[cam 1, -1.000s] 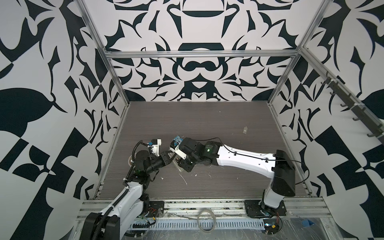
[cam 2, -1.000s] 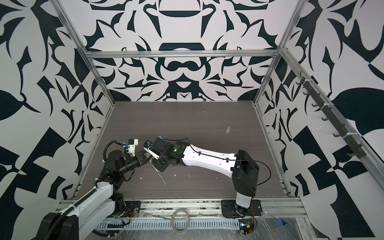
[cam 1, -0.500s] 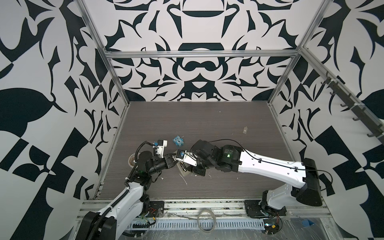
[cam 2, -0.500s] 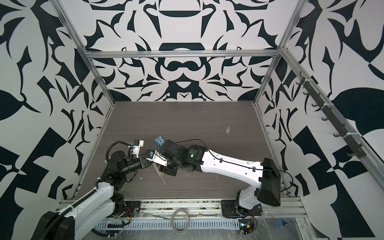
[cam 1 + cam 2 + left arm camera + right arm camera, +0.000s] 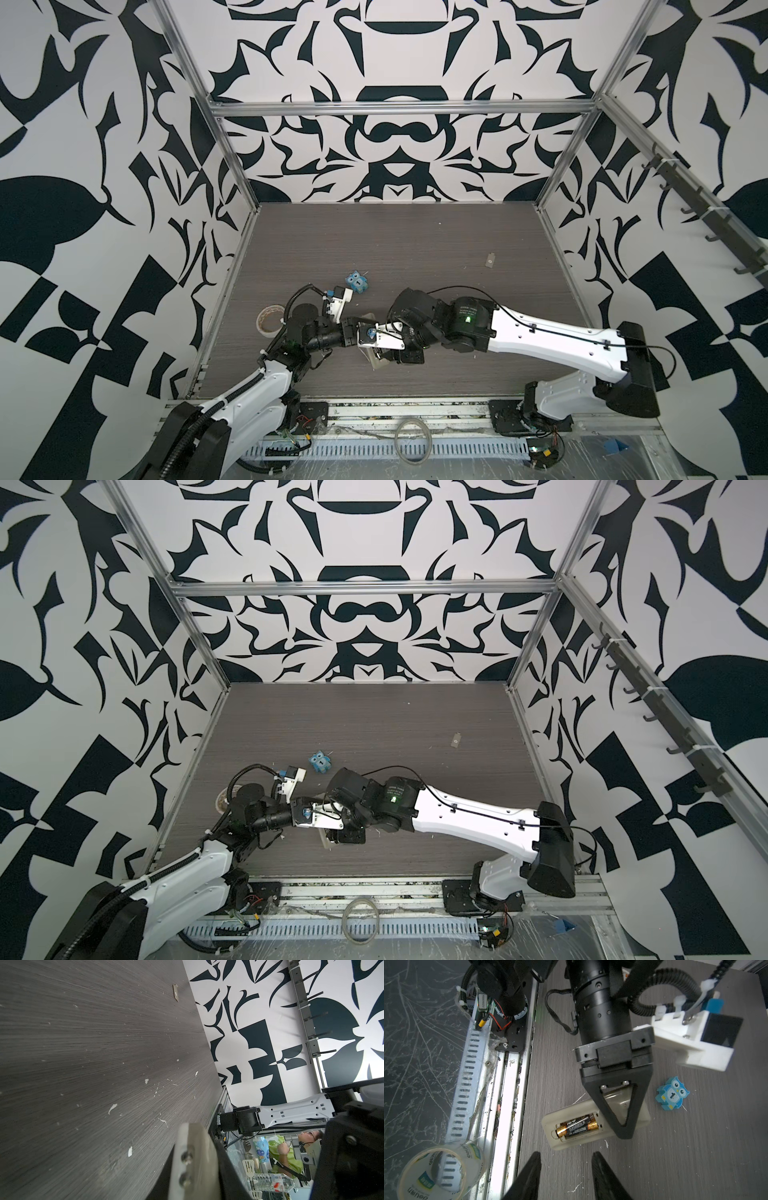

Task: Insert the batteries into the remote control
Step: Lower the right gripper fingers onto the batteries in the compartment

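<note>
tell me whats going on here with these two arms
The remote control is held back-up above the table with its bay uncovered and both batteries sitting in it. The left gripper, shut on the remote beside the bay, holds it up. The right gripper hovers open and empty just above. The grey cover plate lies far off on the table, not yet fitted.

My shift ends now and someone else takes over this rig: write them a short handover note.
Left hand: shut, fingers over the long pale remote control, which it holds back-up in the air.
Right hand: open, empty, beside the remote's bay end.
Done: both slim dark gold-ended batteries lie in the open bay.
To do: confirm they sit flat; the small grey rectangular plate, possibly the cover, lies far off.
</note>
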`<state>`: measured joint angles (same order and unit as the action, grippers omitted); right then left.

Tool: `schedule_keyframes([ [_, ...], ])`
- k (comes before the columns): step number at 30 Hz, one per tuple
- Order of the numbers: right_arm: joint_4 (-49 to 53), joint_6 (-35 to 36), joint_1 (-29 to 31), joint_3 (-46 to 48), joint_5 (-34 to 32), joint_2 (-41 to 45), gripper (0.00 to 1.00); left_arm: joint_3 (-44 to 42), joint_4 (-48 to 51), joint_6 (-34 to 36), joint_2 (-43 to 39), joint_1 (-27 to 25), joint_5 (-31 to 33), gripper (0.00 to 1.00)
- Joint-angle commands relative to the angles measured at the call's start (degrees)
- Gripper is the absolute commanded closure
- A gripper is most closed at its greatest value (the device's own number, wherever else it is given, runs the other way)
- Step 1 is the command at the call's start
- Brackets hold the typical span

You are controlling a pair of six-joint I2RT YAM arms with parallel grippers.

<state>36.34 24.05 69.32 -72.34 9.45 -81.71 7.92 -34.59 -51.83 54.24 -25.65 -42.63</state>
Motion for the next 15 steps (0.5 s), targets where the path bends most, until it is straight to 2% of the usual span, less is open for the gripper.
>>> schedule_keyframes([
  [1,0.64,2.18,0.38,0.35,1.10,-0.23,0.56,1.01,-5.95,-1.52,0.95,-0.62,-2.24,1.00],
  [9,0.80,2.59,0.98,2.00,1.05,-0.91,0.55,1.38,-8.65,-2.23,3.11,-3.28,-3.08,1.00],
  [15,0.95,2.28,2.13,2.20,-0.20,-2.18,0.60,1.48,-8.80,-2.35,3.83,-3.91,-3.01,1.00],
])
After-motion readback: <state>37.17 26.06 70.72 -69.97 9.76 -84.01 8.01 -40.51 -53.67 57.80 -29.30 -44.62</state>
